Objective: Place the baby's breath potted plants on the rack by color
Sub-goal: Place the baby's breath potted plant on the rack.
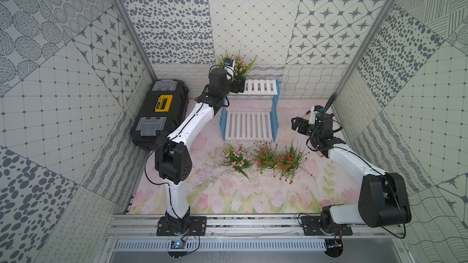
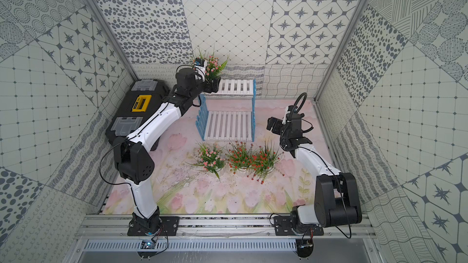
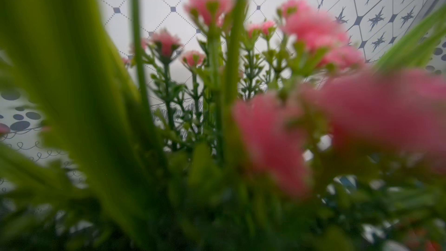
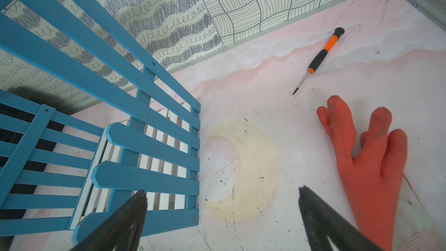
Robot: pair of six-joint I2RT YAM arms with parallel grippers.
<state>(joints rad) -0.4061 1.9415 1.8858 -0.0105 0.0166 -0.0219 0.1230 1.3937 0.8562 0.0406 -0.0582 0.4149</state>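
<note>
Pink plant at the rack's top tier, three more on the bench

Grey-patterned walls enclose a bench (image 1: 228,198) with a pink tulip-print mat. The white-slatted, blue-sided two-tier rack (image 1: 249,125) stands by the back wall, boards running left to right, lower step frontward. The left gripper (image 1: 238,86) is at an upright pink-flowered potted plant (image 1: 239,68) at the top board's left end; its grip is hidden. The right gripper (image 4: 222,213) gapes wide, empty. A second pink plant (image 1: 235,156) and two red-orange plants (image 1: 266,156) (image 1: 291,160) stand before the rack.
</note>
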